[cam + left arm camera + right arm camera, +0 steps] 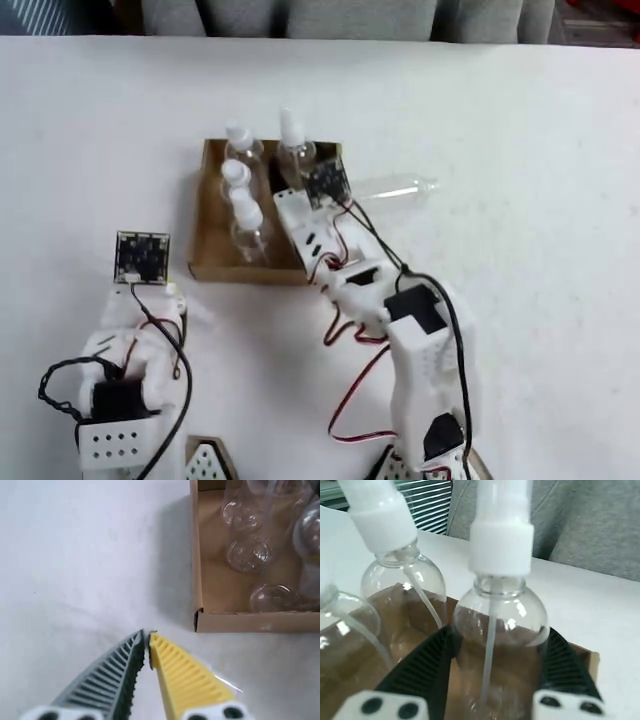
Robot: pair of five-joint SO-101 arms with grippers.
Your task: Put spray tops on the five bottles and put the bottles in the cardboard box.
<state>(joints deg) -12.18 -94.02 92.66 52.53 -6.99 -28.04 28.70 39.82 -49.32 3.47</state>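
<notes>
Saw, closest to the lens, the right gripper (pixel 497 647) with its two black ribbed fingers (pixel 422 667) clamped on either side of a clear round-shouldered plastic bottle (pixel 515 612). Noted a white spray top (pixel 502 535) seated on that bottle's neck and a thin dip tube running down inside it. Located the held bottle upright at the far corner of the shallow brown cardboard box (pixel 199 235), on the right arm's side; could not tell whether its base touched the box floor. Counted three more clear capped bottles (pixel 238 182) standing in a row along the box's opposite wall, each with a white top, two of them showing just beside the held one in the right wrist view. Found a fifth clear bottle (pixel 393 188) lying on its side on the white table (pixel 520 120), just outside the box on the right arm's side, neck pointing away from the box. Saw the left gripper (pixel 146 636) over the table near the box's near corner, apart from the cardboard, its grey finger (pixel 107 680) and yellow finger (pixel 187 680) pressed together at the tips with nothing between them. Made out round clear bottle bases (pixel 250 555) in that view, just inside the box wall.
</notes>
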